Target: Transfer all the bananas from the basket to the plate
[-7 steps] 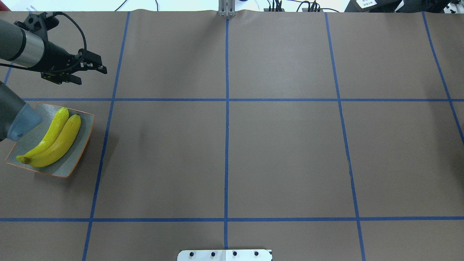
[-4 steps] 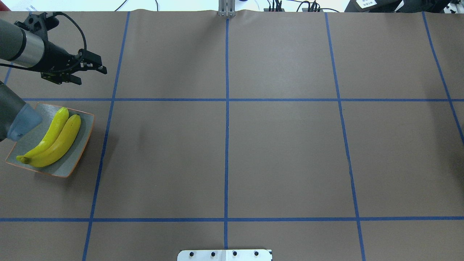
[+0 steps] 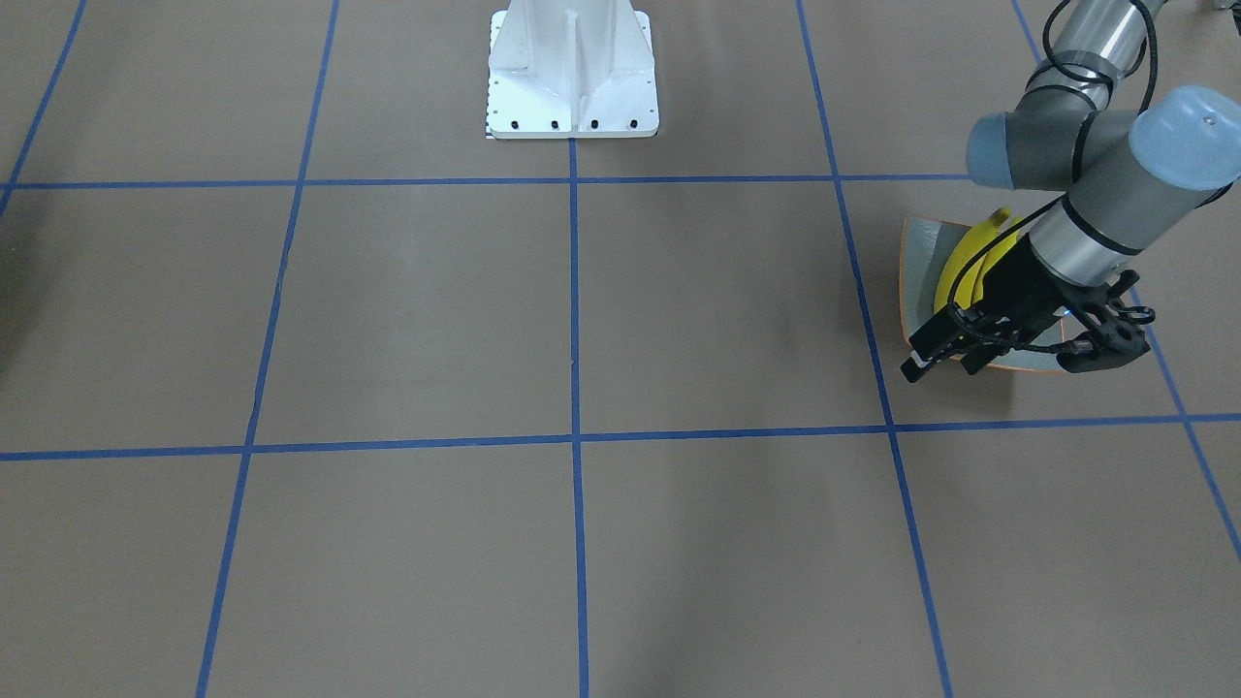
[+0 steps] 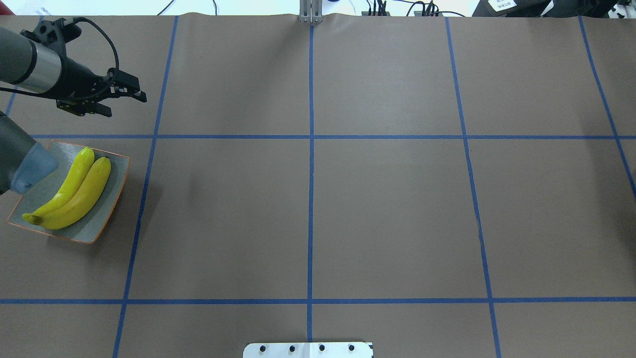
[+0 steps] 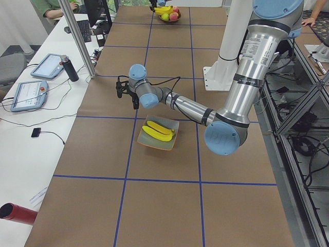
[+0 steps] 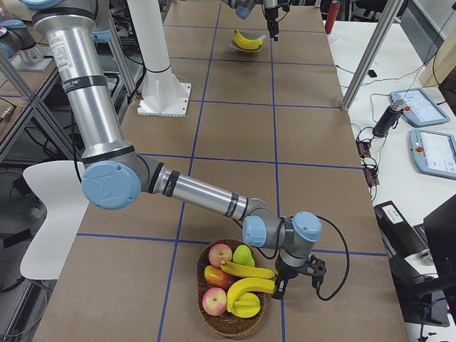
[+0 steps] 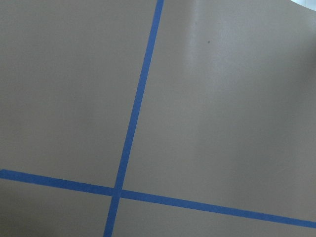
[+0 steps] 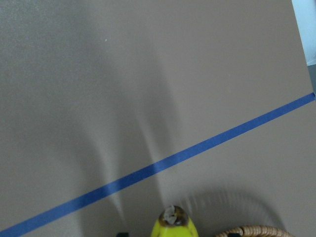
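left gripper [image 4: 124, 103]: and there it hung, over bare table just past the plate's far edge, released, fingers spread, nothing between them.
left wrist view: only brown table [image 7: 222, 98] and two crossing blue tape lines [image 7: 133, 123].
plate [image 4: 110, 211]: sat flat at the robot's left end of the table, close beside the left arm's elbow.
first plate banana [image 4: 74, 175]: lay diagonally across the plate, stem end at the near corner.
second plate banana [image 4: 85, 195]: pressed right alongside the first, same slant, touching it down its length.
basket [image 6: 214, 324]: woven, round, at the far opposite end of the table, well apart from the plate.
upper basket banana [image 6: 249, 271]: lay across the top of the other fruit.
curved basket banana [image 6: 249, 287]: just below it, one end reaching the basket's rim, right at the right gripper.
right gripper [image 6: 279, 288]: down at the basket's rim by that banana end; whether it was clenched or released, i cannot tell.
banana tip [image 8: 174, 224]: brownish, it poked up at the bottom edge of the right wrist view, a bit of basket rim beside it.
other fruit: two red apples [image 6: 220, 254] and a green fruit [image 6: 244, 254] shared the basket.
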`<state>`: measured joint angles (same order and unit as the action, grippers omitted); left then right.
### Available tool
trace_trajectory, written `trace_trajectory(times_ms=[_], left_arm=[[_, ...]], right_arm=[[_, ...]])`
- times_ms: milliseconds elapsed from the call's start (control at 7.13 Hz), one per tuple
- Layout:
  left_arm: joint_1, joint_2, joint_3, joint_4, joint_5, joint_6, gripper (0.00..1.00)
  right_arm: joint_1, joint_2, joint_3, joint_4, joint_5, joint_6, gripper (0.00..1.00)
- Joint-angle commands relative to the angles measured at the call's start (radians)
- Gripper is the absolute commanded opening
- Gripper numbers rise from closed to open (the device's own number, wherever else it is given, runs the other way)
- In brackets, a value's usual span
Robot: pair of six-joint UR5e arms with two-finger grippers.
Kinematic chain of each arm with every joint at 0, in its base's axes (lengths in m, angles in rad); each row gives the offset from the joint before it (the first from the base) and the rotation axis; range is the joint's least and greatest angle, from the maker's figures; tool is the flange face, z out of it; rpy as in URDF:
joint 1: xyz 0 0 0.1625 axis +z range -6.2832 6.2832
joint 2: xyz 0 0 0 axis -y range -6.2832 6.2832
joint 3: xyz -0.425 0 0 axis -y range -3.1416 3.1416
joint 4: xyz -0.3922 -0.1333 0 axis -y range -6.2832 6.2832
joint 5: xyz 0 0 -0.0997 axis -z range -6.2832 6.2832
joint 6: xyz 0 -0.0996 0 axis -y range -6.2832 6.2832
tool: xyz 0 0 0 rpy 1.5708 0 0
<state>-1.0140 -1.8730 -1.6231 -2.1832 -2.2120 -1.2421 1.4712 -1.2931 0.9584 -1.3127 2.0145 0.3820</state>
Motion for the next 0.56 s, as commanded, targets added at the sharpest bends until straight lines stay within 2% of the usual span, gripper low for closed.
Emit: trace_trajectory(times_ms=[0, 140, 421], left_arm=[[0.002, 0.0, 0.0, -0.001, 0.002, 0.001, 1.0], [0.002, 0.0, 0.0, -0.001, 0.0, 0.0, 1.0], [0.002, 0.0, 0.002, -0.001, 0.0, 0.001, 1.0]], right_arm=[[0.0, -0.003, 0.006, 0.025, 0.003, 0.003, 0.08], [0.0, -0.009, 0.003, 0.055, 0.003, 0.006, 0.0], [0.001, -0.011, 0.017, 0.055, 0.001, -0.005, 0.0]])
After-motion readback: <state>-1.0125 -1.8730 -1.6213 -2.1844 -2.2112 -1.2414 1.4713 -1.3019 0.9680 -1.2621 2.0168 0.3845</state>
